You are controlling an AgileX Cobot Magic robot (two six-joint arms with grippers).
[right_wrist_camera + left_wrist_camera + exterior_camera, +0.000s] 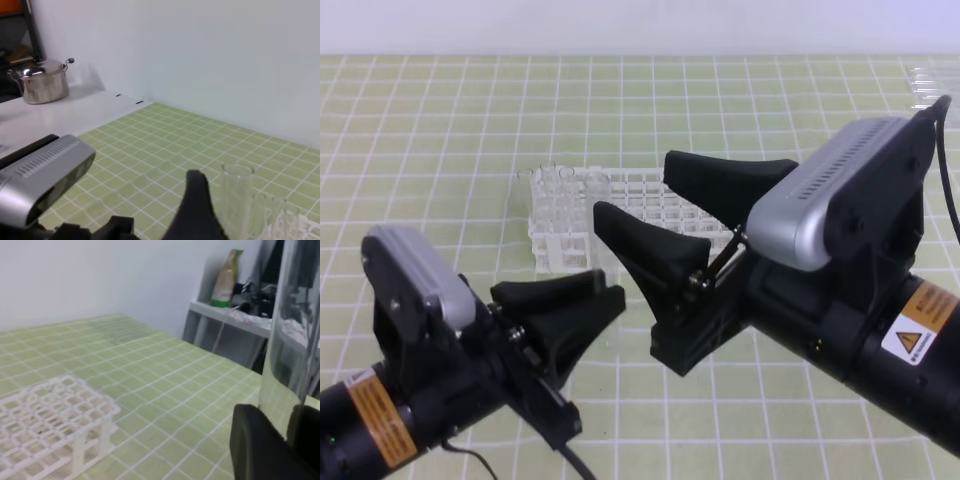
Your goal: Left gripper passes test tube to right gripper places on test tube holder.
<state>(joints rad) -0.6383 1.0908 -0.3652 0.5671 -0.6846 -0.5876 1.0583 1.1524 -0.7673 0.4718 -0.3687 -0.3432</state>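
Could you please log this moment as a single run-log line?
phase: handover | left gripper: shut on test tube | right gripper: open, beside left | test tube holder: behind both grippers

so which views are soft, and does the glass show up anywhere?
Exterior high: evenly lit; test tube holder sharp, its tubes faint. Left wrist: soft throughout; test tube fills the right edge, clear with reflections, between the left claw fingers. Right wrist: crisp pot; a tube barely stands out.
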